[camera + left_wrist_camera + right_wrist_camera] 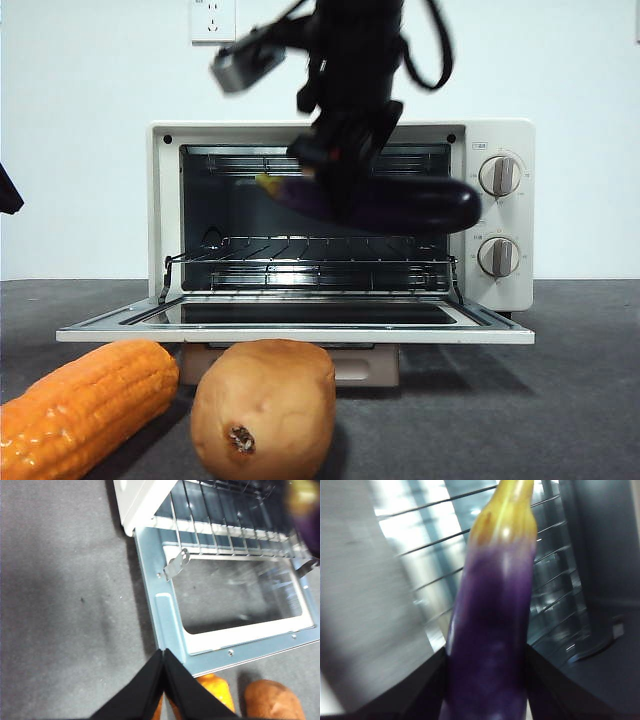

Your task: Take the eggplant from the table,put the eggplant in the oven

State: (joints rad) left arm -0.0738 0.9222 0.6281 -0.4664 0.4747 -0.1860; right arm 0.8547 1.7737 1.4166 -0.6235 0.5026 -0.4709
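An orange corn cob [80, 405] lies at the tabletop's front left corner, its tip just beside a brown potato [264, 408] standing at the front edge. A white wall socket [213, 20] hangs high behind.
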